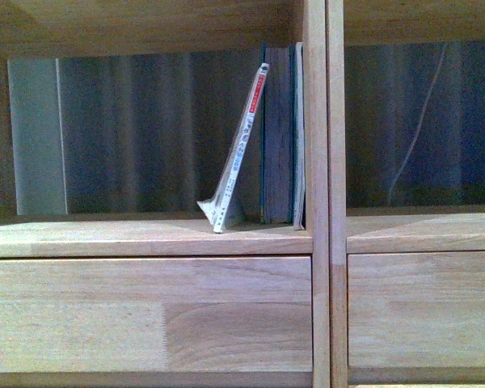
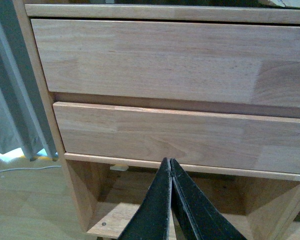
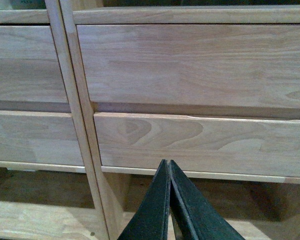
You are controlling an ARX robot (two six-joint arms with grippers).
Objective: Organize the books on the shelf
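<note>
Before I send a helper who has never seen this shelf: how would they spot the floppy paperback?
Find the pale wooden shelf and its left open compartment above the drawer front. Three books sit against its right wall; the paperback is the only one leaning, white with red and blue spine lettering, beside the upright teal book.

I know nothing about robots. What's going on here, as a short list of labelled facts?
Shelf: pale wood, open compartments above flat drawer fronts
Books: three, in the left compartment, at its right end
Paperback: white-and-blue, tilted, top leaning toward the teal book
Teal book: upright
Grey book: slim, upright by the divider
Left gripper: fingers shut, empty, facing the drawers
Right gripper: fingers shut, empty, facing the drawers
Arms in front view: none
</note>
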